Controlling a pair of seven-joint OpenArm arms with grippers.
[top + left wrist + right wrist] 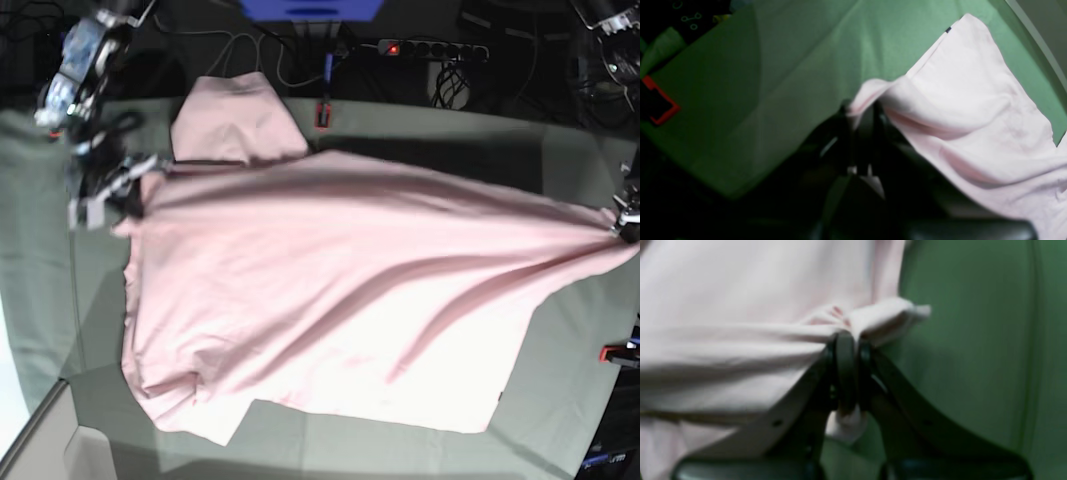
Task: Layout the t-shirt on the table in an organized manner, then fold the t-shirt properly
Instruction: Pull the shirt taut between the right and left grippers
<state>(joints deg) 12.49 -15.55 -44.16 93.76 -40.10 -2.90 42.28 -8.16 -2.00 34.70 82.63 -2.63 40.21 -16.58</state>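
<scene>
The surface point(560, 140), covered in pale grey-green creased cloth, filled nearly the whole base view, with a dark strip of cables and a power strip point(432, 47) beyond its far edge. Across most of it lay the t-shirt point(330, 300), pale pink and plain on the side that showed, no lettering in sight. It was spread out but not flat: long folds ran diagonally through the cloth toward that view's right edge, where the fabric narrowed to a drawn-out point, and one sleeve point(235, 120) lay flat toward the far side. The near hem sat close to the near edge of the surface, with a small fold-over at the near corner on that view's left. The left claw point(858, 111), on the base view's right, was closed on a pinched edge of the shirt, the cloth rising to it in a peak and falling away in soft ridges. The right claw point(850, 343), on the base view's left by the sleeve, was also clamped shut on a bunched bit of fabric, a small tuft poking out below the jaws. A red-and-black clamp point(323, 113) sat at the far edge near the sleeve, and another point(620, 353) at the right edge of the base view.
</scene>
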